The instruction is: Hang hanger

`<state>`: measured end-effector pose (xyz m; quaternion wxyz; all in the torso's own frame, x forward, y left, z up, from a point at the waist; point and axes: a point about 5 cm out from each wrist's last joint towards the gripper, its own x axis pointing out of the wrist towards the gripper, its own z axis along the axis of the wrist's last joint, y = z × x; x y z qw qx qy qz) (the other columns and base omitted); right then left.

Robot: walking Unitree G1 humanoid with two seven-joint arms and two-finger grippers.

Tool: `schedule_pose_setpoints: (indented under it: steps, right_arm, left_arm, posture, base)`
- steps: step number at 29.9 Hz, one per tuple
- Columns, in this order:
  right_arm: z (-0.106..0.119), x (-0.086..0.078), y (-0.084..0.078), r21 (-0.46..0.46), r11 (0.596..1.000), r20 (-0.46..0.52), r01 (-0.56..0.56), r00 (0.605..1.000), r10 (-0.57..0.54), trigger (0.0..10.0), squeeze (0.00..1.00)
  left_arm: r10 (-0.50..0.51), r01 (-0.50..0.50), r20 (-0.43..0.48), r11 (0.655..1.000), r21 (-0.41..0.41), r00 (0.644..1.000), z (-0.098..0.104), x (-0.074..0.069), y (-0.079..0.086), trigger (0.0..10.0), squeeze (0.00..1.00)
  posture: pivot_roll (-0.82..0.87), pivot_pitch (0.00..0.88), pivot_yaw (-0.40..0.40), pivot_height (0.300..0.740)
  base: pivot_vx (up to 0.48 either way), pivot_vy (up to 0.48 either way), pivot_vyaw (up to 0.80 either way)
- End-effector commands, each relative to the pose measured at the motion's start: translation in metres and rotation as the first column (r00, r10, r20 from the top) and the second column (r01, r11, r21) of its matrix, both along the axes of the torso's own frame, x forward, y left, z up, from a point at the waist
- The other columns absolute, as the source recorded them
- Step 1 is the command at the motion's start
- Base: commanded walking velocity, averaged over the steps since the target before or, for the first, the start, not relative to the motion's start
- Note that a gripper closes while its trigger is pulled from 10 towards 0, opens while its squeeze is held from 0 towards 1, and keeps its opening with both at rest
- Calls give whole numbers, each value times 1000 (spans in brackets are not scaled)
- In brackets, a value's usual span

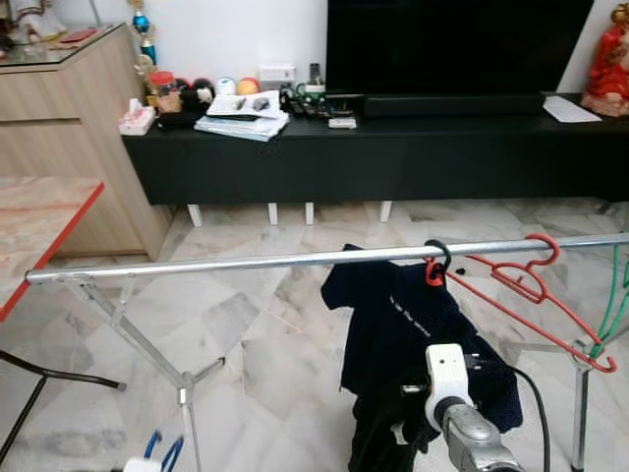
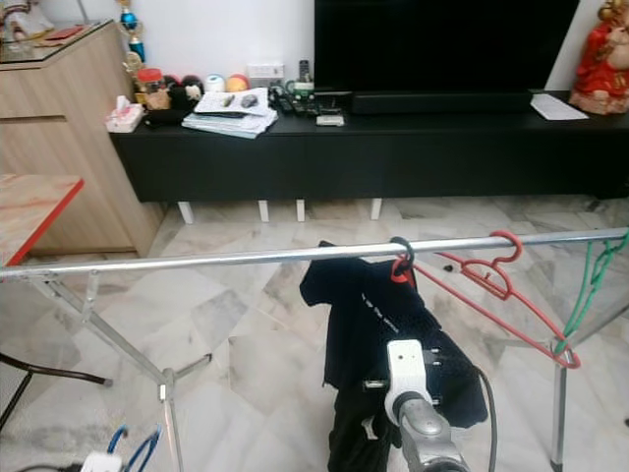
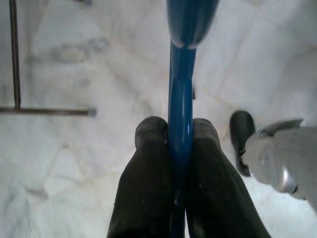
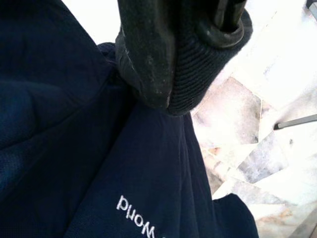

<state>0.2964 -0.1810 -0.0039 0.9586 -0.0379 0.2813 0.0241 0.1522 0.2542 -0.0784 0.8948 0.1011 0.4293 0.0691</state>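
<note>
A steel drying rail (image 1: 226, 263) runs across in front of me. On it, a navy shirt (image 1: 393, 324) hangs from a black hook (image 1: 438, 254) with a red piece beside it. In the right wrist view my right gripper (image 4: 183, 64) is shut on a ribbed edge of the navy shirt (image 4: 99, 163), and my right arm (image 1: 460, 405) reaches up just in front of the cloth. My left gripper (image 3: 179, 126), low at the left below the rail, is shut on a blue hanger (image 3: 181, 84), whose blue loops (image 1: 164, 452) show at the picture's lower edge.
An empty red hanger (image 1: 531, 287) and a green hanger (image 1: 617, 300) hang further right on the rail. The rack's legs (image 1: 147, 344) spread over the marble floor. A red-edged table (image 1: 39, 231) stands at the left, a black TV cabinet (image 1: 393, 147) behind.
</note>
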Motion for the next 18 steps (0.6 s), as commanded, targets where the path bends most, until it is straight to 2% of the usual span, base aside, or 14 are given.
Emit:
schedule_pose_setpoints:
  steps: [1,6,11,18]
  right_arm:
    - [3,3,0,5,1000,23,6,1000,-6,10000,0]
    - [3,3,0,8,1000,26,5,1000,-5,10000,0]
    - [5,4,0,13,1000,34,10,999,-10,10000,0]
    - [6,5,1,17,1000,43,16,999,-17,10000,0]
  left_arm:
    - [36,-36,-15,999,16,999,1,-5,10,10000,0]
    - [15,-15,-21,1000,19,1000,1,-4,10,10000,0]
    - [16,-16,8,1000,-9,1000,2,8,0,10000,0]
    - [20,-20,-15,999,-31,1000,-1,4,-6,10000,0]
  posture:
    - [31,0,36,740]
    - [36,0,32,740]
    - [41,0,29,740]
    - [40,0,30,740]
  base:
    - [0,0,0]
    - [0,0,0]
    - [0,0,0]
    - [0,0,0]
